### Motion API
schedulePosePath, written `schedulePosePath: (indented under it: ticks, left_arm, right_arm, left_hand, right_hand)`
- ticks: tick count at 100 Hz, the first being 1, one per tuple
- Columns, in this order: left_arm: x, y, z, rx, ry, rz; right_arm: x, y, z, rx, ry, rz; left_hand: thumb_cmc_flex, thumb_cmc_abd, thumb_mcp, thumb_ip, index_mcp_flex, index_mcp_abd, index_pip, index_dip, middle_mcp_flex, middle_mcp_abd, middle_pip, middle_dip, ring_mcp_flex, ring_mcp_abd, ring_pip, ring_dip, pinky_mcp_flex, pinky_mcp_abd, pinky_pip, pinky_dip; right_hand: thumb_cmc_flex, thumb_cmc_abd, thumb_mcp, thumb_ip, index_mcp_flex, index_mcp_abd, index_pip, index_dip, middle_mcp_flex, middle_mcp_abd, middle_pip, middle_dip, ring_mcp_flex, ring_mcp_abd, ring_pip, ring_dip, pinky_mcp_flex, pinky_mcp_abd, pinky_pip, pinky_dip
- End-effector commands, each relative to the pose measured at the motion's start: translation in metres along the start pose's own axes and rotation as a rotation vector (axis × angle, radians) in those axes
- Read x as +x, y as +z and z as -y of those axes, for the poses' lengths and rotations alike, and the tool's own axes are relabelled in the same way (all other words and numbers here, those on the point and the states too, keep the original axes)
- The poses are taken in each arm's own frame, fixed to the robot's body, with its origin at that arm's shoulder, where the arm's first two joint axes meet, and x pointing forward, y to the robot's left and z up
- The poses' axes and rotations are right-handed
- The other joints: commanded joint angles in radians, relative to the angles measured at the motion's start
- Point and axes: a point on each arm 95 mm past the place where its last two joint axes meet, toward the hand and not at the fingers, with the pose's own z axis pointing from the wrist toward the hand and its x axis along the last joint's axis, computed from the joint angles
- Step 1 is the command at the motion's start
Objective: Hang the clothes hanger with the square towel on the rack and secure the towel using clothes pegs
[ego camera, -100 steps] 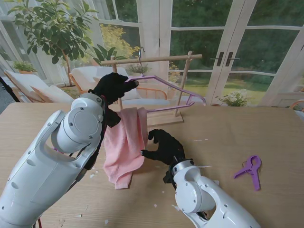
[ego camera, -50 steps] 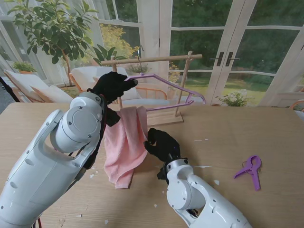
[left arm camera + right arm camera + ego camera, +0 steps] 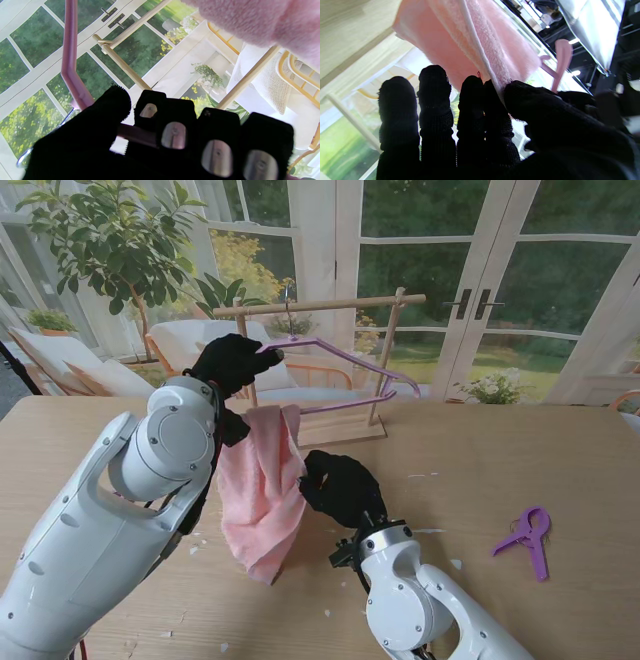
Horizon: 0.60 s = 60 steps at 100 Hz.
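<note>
My left hand (image 3: 232, 363) is shut on the purple clothes hanger (image 3: 350, 360), holding it up beside the wooden rack (image 3: 320, 305); the hanger's metal hook reaches just above the rack's top bar. In the left wrist view the fingers (image 3: 175, 132) wrap the purple bar (image 3: 72, 62). A pink square towel (image 3: 262, 485) drapes over the hanger's lower bar and hangs down toward the table. My right hand (image 3: 340, 488) pinches the towel's right edge; the right wrist view shows thumb and fingers (image 3: 495, 105) closed on the towel (image 3: 470, 50). A purple clothes peg (image 3: 530, 538) lies on the table at the right.
The rack's base (image 3: 335, 430) stands on the wooden table (image 3: 520, 450) behind the towel. Small white scraps lie scattered on the table near my right arm. Glass doors and a potted plant (image 3: 110, 240) fill the background.
My right hand has risen beside the towel and closed on its edge. The left hand shifted the hanger slightly left, with the towel swinging along.
</note>
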Motion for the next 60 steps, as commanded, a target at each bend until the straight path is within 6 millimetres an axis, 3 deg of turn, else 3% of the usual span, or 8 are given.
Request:
schedulePosePath:
  ticks: [1, 34, 60]
  left_arm:
    - [0.0, 0.0, -0.004, -0.016, 0.003, -0.007]
    - [-0.008, -0.003, -0.009, -0.023, 0.033, -0.04]
    - [-0.014, -0.007, -0.004, -0.015, -0.004, -0.06]
  right_arm:
    - [0.015, 0.004, -0.007, -0.01, 0.032, -0.034]
    - [0.042, 0.036, -0.045, -0.092, 0.145, -0.015]
    - [0.043, 0.048, -0.071, -0.171, 0.22, 0.069]
  left_hand:
    - [0.014, 0.052, -0.014, 0.029, 0.03, 0.006, 0.018, 0.045, 0.048, -0.055, 0.042, 0.014, 0.038, -0.009, 0.101, -0.011, 0.048, -0.022, 0.295, 0.05]
    - [-0.012, 0.028, 0.011, 0.03, 0.047, -0.003, 0.02, 0.045, 0.052, -0.061, 0.043, 0.012, 0.039, -0.016, 0.101, -0.015, 0.05, -0.033, 0.295, 0.045]
    - [-0.045, 0.026, 0.018, 0.026, 0.066, -0.005, 0.023, 0.045, 0.053, -0.053, 0.052, 0.011, 0.038, -0.005, 0.105, -0.015, 0.047, -0.02, 0.295, 0.049]
  right_hand:
    - [0.006, 0.026, 0.052, 0.011, 0.041, -0.019, 0.065, 0.03, 0.019, 0.01, 0.029, 0.011, 0.034, 0.009, 0.026, 0.013, 0.015, -0.012, 0.05, 0.42]
    - [0.036, 0.057, -0.006, 0.006, 0.027, 0.01, 0.058, 0.046, 0.008, 0.05, 0.066, 0.045, 0.048, 0.012, 0.096, 0.034, 0.048, -0.035, 0.121, 0.406]
    - [0.068, 0.107, -0.095, 0.003, 0.013, 0.046, 0.064, 0.043, 0.015, 0.087, 0.125, 0.087, 0.102, 0.003, 0.204, 0.07, 0.139, -0.082, 0.216, 0.389]
